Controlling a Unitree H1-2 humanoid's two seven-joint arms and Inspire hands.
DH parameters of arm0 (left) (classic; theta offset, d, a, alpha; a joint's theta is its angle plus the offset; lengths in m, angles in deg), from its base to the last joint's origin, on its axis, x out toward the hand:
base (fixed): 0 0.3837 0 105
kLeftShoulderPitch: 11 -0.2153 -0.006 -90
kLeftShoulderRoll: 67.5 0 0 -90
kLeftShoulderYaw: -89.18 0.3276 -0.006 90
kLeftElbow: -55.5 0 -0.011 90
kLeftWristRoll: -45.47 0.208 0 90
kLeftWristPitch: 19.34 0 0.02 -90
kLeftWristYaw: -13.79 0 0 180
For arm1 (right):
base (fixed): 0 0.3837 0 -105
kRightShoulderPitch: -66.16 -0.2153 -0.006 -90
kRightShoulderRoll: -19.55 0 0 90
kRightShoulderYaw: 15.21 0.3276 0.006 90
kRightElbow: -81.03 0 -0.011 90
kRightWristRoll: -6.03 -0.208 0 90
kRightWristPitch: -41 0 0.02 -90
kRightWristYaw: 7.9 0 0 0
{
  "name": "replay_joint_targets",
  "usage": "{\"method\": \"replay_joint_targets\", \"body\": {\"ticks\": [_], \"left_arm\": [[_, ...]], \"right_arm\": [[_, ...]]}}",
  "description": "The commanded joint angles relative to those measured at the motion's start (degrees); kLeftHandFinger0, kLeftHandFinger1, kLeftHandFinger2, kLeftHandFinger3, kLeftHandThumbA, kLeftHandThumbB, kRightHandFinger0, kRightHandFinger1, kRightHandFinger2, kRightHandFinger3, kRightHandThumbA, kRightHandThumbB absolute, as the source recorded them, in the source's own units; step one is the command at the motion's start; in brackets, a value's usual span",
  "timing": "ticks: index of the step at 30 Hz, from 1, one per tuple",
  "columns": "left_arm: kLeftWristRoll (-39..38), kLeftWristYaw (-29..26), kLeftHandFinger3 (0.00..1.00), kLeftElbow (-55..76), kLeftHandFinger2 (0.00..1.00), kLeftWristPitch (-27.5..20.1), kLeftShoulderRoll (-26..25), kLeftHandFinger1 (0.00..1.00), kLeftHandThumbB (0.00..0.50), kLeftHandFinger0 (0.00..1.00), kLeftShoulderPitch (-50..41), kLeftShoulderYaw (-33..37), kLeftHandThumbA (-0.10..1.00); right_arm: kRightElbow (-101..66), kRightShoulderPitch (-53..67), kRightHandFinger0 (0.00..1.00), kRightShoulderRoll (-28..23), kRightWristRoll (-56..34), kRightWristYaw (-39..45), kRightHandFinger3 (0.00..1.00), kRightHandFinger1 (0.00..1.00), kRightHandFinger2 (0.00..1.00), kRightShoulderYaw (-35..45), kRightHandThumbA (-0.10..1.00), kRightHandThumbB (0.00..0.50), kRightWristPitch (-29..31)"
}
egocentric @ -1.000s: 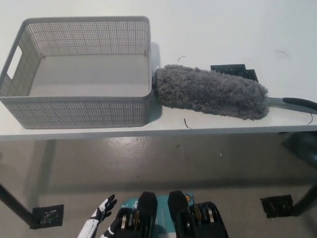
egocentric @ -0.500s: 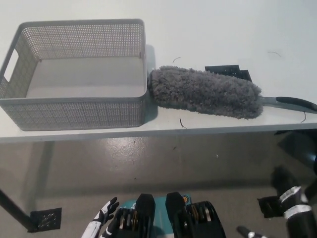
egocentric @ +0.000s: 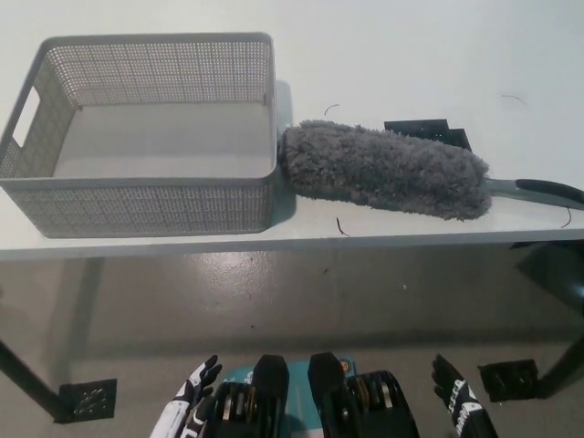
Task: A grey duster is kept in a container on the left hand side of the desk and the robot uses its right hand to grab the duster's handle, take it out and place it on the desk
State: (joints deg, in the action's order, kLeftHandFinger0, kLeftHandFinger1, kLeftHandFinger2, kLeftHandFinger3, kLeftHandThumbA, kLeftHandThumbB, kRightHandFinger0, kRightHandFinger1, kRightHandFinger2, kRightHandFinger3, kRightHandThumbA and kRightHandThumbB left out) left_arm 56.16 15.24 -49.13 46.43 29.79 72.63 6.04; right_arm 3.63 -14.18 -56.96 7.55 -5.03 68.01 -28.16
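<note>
The shaggy grey duster (egocentric: 383,170) is lying on the table (egocentric: 411,55) just beside the container (egocentric: 137,206). The left hand (egocentric: 190,398) and right hand (egocentric: 461,402) are hanging below, fingers apart.

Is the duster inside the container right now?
No, the duster lies on the desk, just right of the container, outside its wall.

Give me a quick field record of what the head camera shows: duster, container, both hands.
duster: grey duster lying flat on the desk, outside the container, fluffy end next to its right wall
handle: handle points toward the desk's right end, nothing gripping it
container: mesh container at the desk's left, duster not in it
left hand: left hand low, below the desk edge, open
right hand: right hand low, below the desk edge, open
task state: duster already out on the desk
</note>
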Motion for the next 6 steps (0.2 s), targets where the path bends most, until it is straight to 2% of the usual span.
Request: {"method": "replay_joint_targets", "body": {"ticks": [1,2,6], "left_arm": [[-1.52,-2.11,1.00,1.44,1.00,-2.69,-0.51,1.00,0.195,1.00,1.50,0.70,1.00],[-1.57,-2.05,1.00,1.53,1.00,-2.69,-0.52,1.00,0.198,1.00,1.50,0.67,1.00],[-1.52,-2.18,1.00,1.90,1.00,-2.69,-0.55,1.00,0.197,1.00,1.43,0.71,1.00]], "right_arm": [[0.23,-1.57,1.00,0.00,1.66,-0.63,1.00,1.00,1.00,-0.21,1.00,0.470,6.09],[0.27,-1.62,1.00,0.02,1.95,-0.84,1.00,1.00,1.00,-0.16,1.00,0.482,6.09],[0.22,-1.73,1.00,-0.07,2.54,-1.30,1.00,1.00,1.00,-0.16,1.00,0.474,6.09]]}}
